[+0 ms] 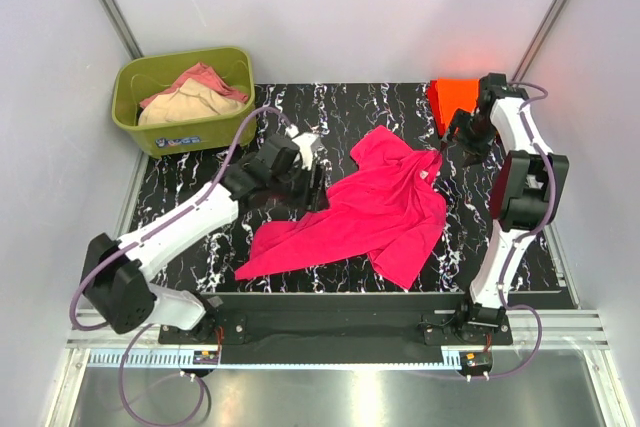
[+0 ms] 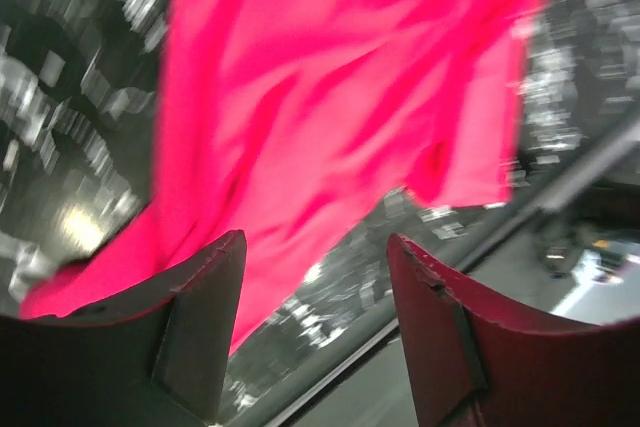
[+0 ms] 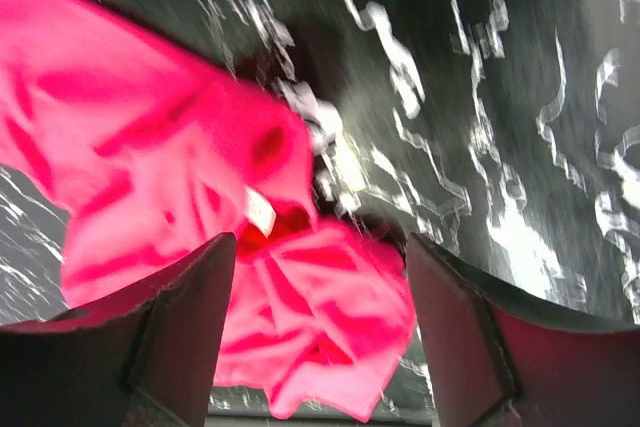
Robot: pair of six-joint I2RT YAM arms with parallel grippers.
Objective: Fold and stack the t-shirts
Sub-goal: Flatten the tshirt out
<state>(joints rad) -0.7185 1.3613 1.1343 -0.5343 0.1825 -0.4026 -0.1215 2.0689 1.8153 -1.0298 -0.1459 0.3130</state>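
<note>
Top external view: hot pink t-shirt [image 1: 372, 209] lies crumpled and spread mid-table [image 1: 190, 182]. The orange-red t-shirt [image 1: 452, 99] sits compact, apparently folded, at the far right corner. Cloth judged light, limp and prone to sagging; best taken at collar, shoulders or hem corners. Left jaws spread, empty, near the pink shirt's left edge. Right jaws spread astride the bunched collar, not pinching. Both wrist views blurred; the right arm [image 1: 520, 147] partly hides the orange shirt.

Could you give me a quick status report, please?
Left gripper open, right gripper open, both over pink t-shirt. Pink t-shirt rumpled, unfolded, centre; orange-red t-shirt folded at far right. Nothing in the way.
</note>
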